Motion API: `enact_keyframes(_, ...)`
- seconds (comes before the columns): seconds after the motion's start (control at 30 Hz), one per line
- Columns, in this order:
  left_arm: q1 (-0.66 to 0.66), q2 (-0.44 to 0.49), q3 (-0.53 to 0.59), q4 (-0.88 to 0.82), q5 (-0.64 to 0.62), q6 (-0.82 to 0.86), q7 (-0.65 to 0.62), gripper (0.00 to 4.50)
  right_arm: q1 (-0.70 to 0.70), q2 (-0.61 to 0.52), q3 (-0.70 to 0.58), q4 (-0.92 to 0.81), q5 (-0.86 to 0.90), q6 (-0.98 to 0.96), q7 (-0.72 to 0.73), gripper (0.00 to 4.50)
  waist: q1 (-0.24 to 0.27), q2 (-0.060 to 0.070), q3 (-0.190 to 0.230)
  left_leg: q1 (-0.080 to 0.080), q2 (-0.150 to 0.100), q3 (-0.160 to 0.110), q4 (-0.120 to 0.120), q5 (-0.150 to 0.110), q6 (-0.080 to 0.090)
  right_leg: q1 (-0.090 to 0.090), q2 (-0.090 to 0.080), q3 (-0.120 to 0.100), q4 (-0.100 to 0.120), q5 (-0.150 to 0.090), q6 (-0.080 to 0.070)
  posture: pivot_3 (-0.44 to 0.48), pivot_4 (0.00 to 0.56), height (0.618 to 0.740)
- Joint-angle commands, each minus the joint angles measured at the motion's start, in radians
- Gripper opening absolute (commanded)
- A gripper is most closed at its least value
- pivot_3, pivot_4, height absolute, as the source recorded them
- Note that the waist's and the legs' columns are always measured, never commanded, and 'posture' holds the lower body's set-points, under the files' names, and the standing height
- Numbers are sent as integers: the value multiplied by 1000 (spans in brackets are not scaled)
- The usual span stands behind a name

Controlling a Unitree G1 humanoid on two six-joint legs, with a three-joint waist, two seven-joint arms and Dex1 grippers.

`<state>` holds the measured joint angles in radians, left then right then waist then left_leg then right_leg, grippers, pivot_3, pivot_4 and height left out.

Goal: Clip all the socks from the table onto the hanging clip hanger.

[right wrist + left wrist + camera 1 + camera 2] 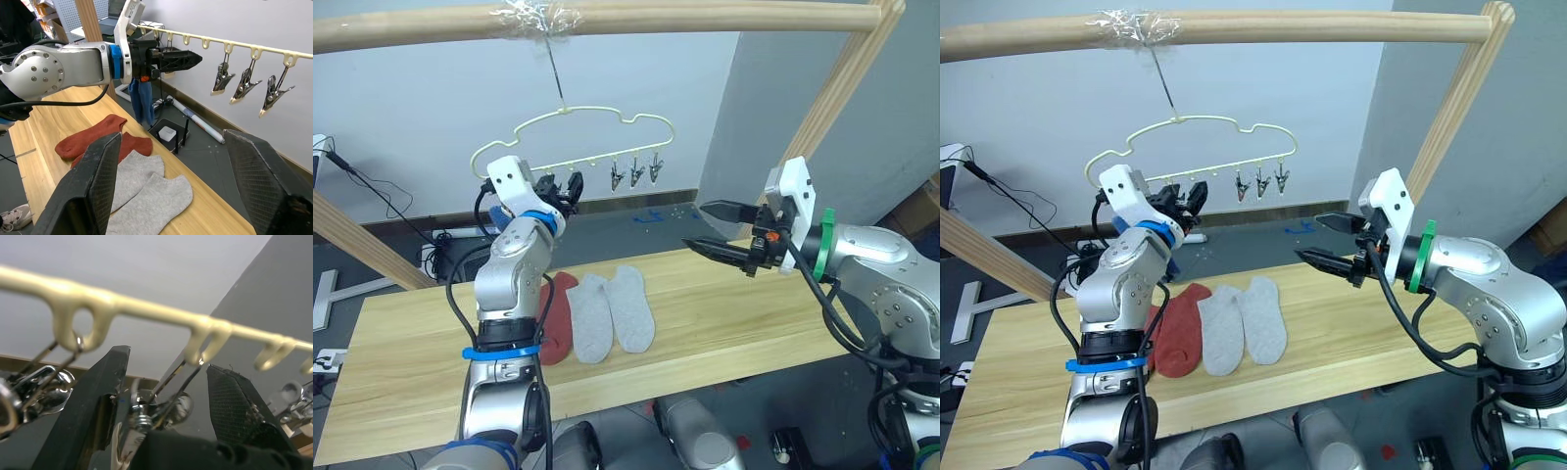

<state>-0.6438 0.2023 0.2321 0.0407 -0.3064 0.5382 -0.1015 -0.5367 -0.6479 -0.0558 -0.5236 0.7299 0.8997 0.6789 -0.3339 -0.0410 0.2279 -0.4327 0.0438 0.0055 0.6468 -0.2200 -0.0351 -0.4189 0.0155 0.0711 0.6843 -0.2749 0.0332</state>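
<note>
Table (724,323): a long light wood top is seen nearest, below both arms.
Grey socks (612,311): two are laid side by side on the table, touching along their edges.
Rust-red socks (100,138): two are laid overlapping just beside the grey pair, partly hidden by the left arm in the head views.
Right gripper (720,227): it is held in the air above the table's right part, well apart from the socks; its two black fingers (93,186) are spread wide and nothing is held or touched.
Left gripper (1185,200): it is raised to the bottom bar of the clip hanger (597,122); its fingers (93,406) are parted narrowly around a silver clip (151,413).
Blue socks (142,100): they are seen hanging below the left gripper, at the hanger's left clips.
Free clips (247,83): three hang empty at the bar's right end.
</note>
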Motion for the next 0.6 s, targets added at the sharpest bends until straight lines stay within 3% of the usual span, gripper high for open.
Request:
enact_keyframes(0.03,-8,22,2,-50,0,-5,-5,2853,1,2,-16,-37,20,-18,-4,3459,0,0,0,0,0,0,0,0,0,0,0,0,0,0,0,-418,221,740)
enact_keyframes(0.47,75,81,-81,-87,87,-56,-39,2853,1,11,-8,-36,14,-22,-10,3459,0,0,0,0,0,0,0,0,0,0,0,0,0,0,-1,-414,220,740)
enact_keyframes(0.6,103,86,-112,-52,146,-190,-57,2853,4,13,-9,-36,11,-21,-12,3459,0,0,0,0,0,0,0,0,0,0,0,1,1,0,-1,-418,222,740)
